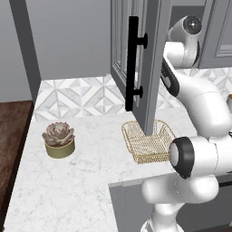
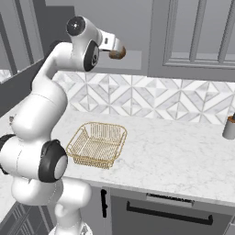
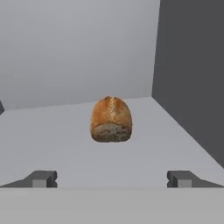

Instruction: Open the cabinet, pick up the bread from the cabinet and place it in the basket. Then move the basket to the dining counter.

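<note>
The cabinet (image 1: 152,68) stands with its glass-paned door swung out and the black bar handle (image 1: 132,63) facing away from me. Inside, the golden-brown bread (image 3: 111,119) rests on the grey shelf (image 3: 61,144), a short way ahead of my gripper (image 3: 112,179). The gripper is open, its two fingertips (image 3: 41,179) spread wider than the bun and not touching it. From the right base view the bread (image 2: 118,53) shows just past the end of my raised hand. The gold wire basket (image 2: 97,144) sits on the marble worktop below, holding nothing; it lies under the open door (image 1: 147,140).
A potted succulent (image 1: 59,138) stands on the worktop left of the basket. A grey container (image 2: 228,127) is at the far right by the tiled backsplash. The cabinet's dark side wall (image 3: 192,65) rises close on the right of the bread.
</note>
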Available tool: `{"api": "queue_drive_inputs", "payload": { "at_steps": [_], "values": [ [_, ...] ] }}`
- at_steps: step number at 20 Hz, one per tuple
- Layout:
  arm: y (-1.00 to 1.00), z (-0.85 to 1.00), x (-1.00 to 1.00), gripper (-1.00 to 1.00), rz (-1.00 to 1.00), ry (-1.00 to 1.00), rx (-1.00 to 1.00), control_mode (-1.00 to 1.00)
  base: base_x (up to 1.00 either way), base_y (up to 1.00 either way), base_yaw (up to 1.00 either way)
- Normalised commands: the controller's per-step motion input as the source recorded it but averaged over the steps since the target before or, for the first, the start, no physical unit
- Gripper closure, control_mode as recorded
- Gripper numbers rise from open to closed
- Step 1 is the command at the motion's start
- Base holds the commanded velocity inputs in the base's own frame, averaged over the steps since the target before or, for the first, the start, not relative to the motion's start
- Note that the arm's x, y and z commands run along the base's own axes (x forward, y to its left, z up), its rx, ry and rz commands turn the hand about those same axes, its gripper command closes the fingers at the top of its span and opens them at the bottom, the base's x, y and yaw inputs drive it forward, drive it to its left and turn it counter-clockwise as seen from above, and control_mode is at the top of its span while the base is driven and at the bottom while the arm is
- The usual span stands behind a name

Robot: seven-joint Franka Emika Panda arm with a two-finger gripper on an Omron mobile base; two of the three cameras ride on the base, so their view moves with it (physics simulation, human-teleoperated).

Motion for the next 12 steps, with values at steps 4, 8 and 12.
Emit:
{"api": "queue_drive_inputs", "payload": {
  "at_steps": [4,8,12],
  "values": [
    [0.0,-0.03,0.46,-1.0,0.02,0.05,0.0,-1.0,0.0,0.0,0.0],
    [0.0,-0.01,0.41,-1.0,0.0,0.09,0.0,-1.0,0.0,0.0,0.0],
    [0.0,-0.02,0.38,-1.0,0.0,0.07,0.0,-1.0,0.0,0.0,0.0]
  ]
}}
